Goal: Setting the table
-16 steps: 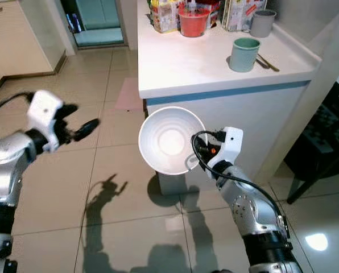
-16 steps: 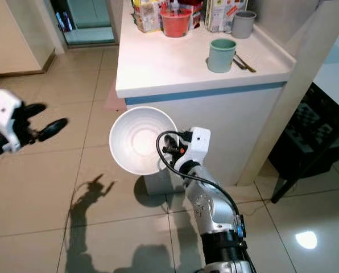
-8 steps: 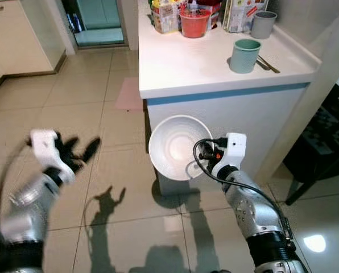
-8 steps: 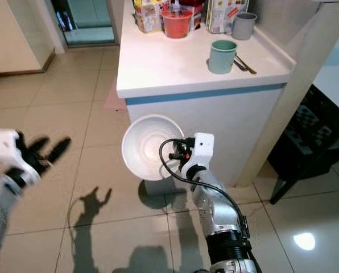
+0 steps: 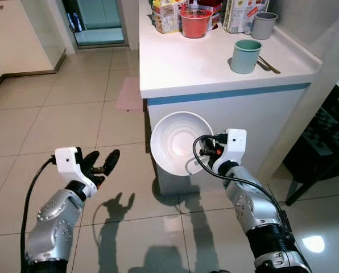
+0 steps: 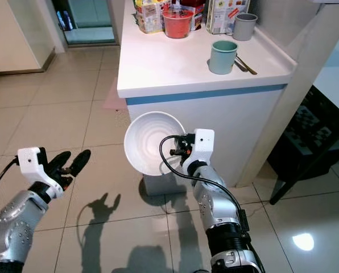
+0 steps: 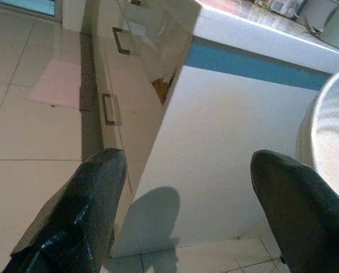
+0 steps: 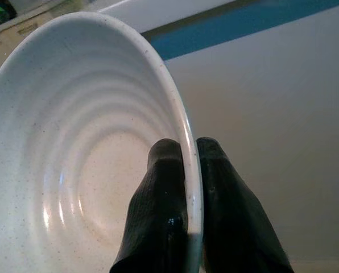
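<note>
My right gripper point(image 5: 201, 154) is shut on the rim of a white ribbed bowl point(image 5: 178, 142), one finger point(image 8: 161, 205) inside the rim and one outside. The bowl point(image 8: 84, 148) is tilted on edge with its inside facing me, held in the air in front of the white counter's point(image 5: 198, 62) side panel, below the countertop. My left gripper point(image 5: 101, 165) is open and holds nothing, low over the floor to the left of the bowl; its fingertips point(image 7: 84, 210) stand far apart.
On the counter stand a green cup point(image 5: 244, 55), cutlery point(image 5: 266, 62) beside it, a grey cup point(image 5: 264, 24), a red container point(image 5: 194, 23) and packages point(image 5: 165, 16). A dark chair point(image 5: 323, 148) is at the right. Tiled floor point(image 5: 61, 108) spreads to the left, with a doorway point(image 5: 95, 23) beyond.
My left arm dropped lower and swung in toward the bowl, its gripper still open. The bowl in my right gripper shifted slightly right and stayed at about the same height.
</note>
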